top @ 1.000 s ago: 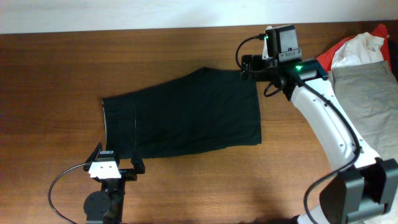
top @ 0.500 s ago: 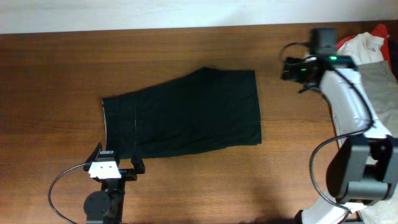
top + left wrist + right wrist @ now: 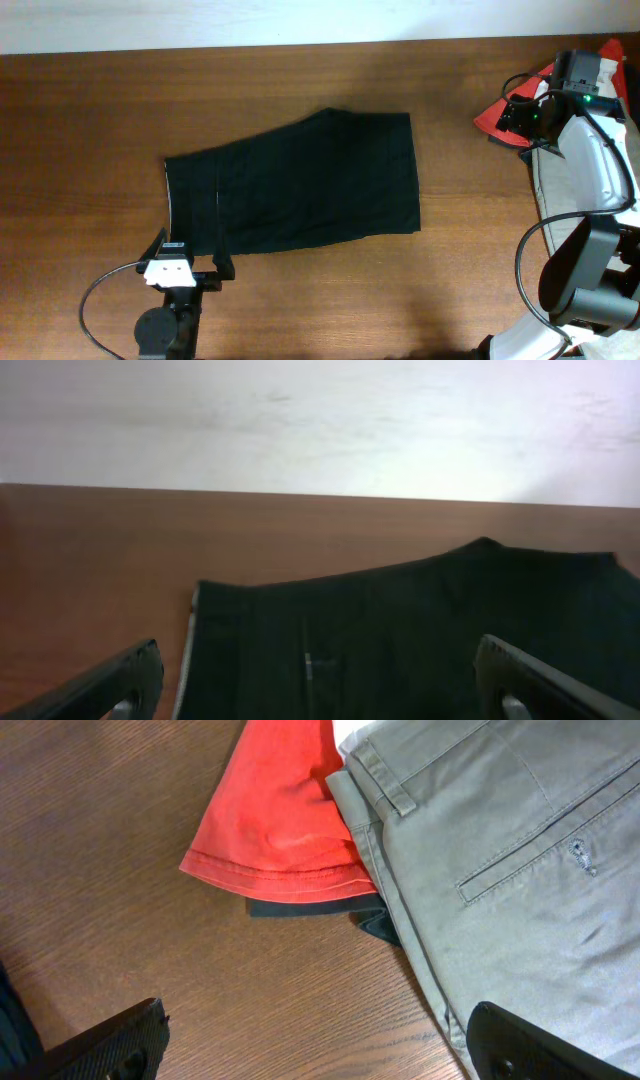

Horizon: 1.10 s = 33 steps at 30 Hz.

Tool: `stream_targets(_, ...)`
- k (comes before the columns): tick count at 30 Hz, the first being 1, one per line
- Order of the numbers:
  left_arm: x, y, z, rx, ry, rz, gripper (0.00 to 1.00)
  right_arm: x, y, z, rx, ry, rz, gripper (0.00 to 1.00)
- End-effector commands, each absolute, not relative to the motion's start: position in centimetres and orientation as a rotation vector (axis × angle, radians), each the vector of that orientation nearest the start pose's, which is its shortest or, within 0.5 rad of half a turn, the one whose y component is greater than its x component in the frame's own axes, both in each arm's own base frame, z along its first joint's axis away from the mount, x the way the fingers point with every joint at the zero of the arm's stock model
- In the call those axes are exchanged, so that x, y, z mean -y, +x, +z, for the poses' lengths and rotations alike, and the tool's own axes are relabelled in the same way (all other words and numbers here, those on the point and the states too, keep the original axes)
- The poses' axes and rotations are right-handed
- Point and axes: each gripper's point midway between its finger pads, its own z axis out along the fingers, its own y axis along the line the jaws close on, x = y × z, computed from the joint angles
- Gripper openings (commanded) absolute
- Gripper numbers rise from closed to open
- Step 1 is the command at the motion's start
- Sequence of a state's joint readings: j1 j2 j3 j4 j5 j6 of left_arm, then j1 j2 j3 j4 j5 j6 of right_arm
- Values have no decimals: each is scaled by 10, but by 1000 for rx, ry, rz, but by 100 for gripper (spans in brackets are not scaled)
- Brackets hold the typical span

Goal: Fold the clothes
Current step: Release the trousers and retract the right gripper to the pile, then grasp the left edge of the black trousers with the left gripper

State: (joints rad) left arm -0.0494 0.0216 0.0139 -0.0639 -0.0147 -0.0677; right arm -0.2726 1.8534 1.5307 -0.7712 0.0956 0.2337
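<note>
A pair of black shorts [image 3: 295, 185] lies flat on the wooden table, its waistband to the left; it also shows in the left wrist view [image 3: 420, 630]. A pile of clothes at the right edge holds grey trousers [image 3: 590, 170], a red garment [image 3: 515, 105] and a white one [image 3: 580, 75]. The right wrist view shows the red garment [image 3: 275, 815] and the grey trousers [image 3: 510, 870]. My left gripper [image 3: 185, 270] is open and empty just in front of the shorts' waistband corner. My right gripper [image 3: 512, 118] is open and empty over the pile's left edge.
A dark garment edge [image 3: 320, 908] peeks from under the red one. The wooden table [image 3: 100, 110] runs to a white wall at the back. Cables trail from both arms.
My right arm has swung from the shorts' back right corner rightward to the clothes pile. The shorts and the left arm have not moved.
</note>
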Motion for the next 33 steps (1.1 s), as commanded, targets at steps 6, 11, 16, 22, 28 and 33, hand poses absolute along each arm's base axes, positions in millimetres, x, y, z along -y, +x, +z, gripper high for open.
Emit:
stream_targets(6, 55, 235, 218, -1425, 168, -310, 99, 141, 437, 134, -2553, 710, -142, 99)
stream_targets(11, 34, 234, 265, -1398, 75, -214, 99, 141, 437, 134, -2553, 710, -142, 99)
stream_targets(16, 24, 259, 277, -1685, 91, -90, 99, 141, 437, 134, -2553, 710, -142, 99)
stream_targets(22, 28, 324, 279, -2121, 190, -43, 99, 141, 437, 134, -2553, 710, -142, 99)
stream_targets(28, -3, 355, 287, -2306, 42, -36, 99, 141, 437, 134, -2553, 710, -142, 99)
stream_targets(33, -42, 366, 261, -2482, -119, -166, 99, 141, 437, 134, -2553, 710, -142, 99)
